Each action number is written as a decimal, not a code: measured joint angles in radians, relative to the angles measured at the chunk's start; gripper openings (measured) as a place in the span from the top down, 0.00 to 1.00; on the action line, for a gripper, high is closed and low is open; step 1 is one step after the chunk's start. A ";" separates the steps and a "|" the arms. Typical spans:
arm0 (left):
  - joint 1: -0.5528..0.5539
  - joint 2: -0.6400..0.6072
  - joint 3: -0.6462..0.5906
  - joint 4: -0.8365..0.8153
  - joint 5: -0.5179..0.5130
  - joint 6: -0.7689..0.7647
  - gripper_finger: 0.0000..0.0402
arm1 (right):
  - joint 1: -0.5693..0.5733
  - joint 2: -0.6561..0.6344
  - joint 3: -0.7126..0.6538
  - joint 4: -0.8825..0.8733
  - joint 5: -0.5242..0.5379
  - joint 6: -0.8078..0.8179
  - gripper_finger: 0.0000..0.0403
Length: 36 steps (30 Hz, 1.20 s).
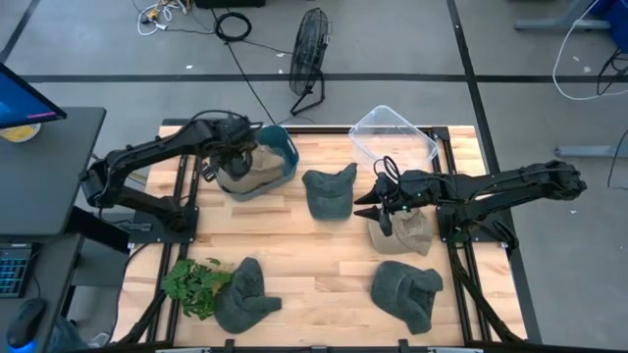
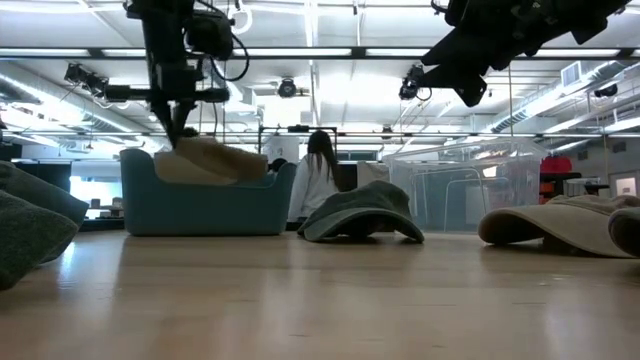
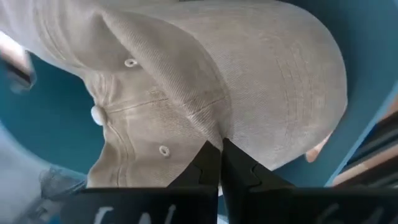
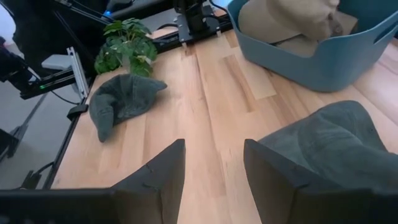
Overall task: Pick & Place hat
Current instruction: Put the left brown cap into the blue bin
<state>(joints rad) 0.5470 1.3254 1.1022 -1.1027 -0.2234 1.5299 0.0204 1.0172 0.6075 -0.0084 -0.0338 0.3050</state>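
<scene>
A beige hat (image 1: pixel 253 167) lies in a blue bin (image 1: pixel 286 149) at the table's far left; its top rises above the bin's rim (image 2: pixel 215 158). My left gripper (image 1: pixel 232 157) is above the bin and is shut on this hat (image 3: pixel 186 74). My right gripper (image 1: pixel 378 203) hangs open above the table, between a grey-green cap (image 1: pixel 329 191) and a second beige hat (image 1: pixel 404 232). In the right wrist view, its gap (image 4: pixel 211 168) faces bare wood, with the grey-green cap (image 4: pixel 329 137) beside one finger. Two more dark green hats (image 1: pixel 245 292) (image 1: pixel 407 291) rest near the table's near edge. My left gripper pinches a raised fold of the beige hat's crown (image 3: pixel 219 134) between its two shut fingers (image 3: pixel 205 165). It comes from above, pointing down (image 2: pixel 180 125). The hat sits in the blue bin.
A clear plastic bin (image 1: pixel 392 137) stands at the far right of the table. A leafy green plant (image 1: pixel 194 284) lies at the near left corner. Bare wood (image 1: pixel 314 255) shows in the table's middle. A person (image 2: pixel 318 180) sits in the room beyond the table.
</scene>
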 joint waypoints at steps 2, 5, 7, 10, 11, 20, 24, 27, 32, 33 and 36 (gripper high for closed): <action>0.008 0.000 -0.033 0.004 0.000 0.028 0.99 | 0.000 0.000 0.000 0.000 0.000 0.000 0.58; 0.013 0.000 -0.093 0.019 -0.003 0.029 0.97 | 0.000 0.000 0.000 -0.001 0.000 0.000 0.58; 0.009 0.000 -0.133 0.043 -0.004 0.029 0.95 | 0.000 0.000 0.000 -0.001 0.000 0.000 0.58; -0.003 0.001 -0.175 0.123 -0.004 0.010 0.92 | 0.000 0.000 0.000 -0.004 0.000 0.000 0.58; -0.005 0.000 -0.187 0.151 -0.004 -0.019 0.91 | 0.000 0.000 0.000 -0.006 0.000 0.000 0.58; -0.008 0.001 -0.206 0.240 -0.005 -0.307 0.84 | 0.000 0.000 0.000 -0.010 -0.004 0.000 0.58; -0.008 0.001 -0.206 0.239 -0.005 -0.394 0.81 | 0.000 0.000 0.000 -0.010 -0.005 0.000 0.58; -0.008 0.001 -0.206 0.237 -0.008 -0.450 0.78 | 0.000 0.000 0.000 -0.011 -0.009 -0.010 0.58; -0.019 0.001 -0.185 0.193 -0.019 -0.494 0.73 | 0.000 0.000 0.000 -0.012 -0.009 -0.034 0.58; -0.025 0.001 -0.167 0.169 -0.019 -0.483 0.73 | 0.000 0.000 0.000 -0.012 -0.009 -0.034 0.58; -0.046 0.001 -0.094 0.075 -0.019 -0.474 0.73 | 0.000 0.000 0.000 -0.012 -0.009 -0.034 0.58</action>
<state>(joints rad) 0.5011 1.3262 1.0080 -1.0281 -0.2424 1.0554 0.0204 1.0168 0.6071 -0.0204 -0.0425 0.2707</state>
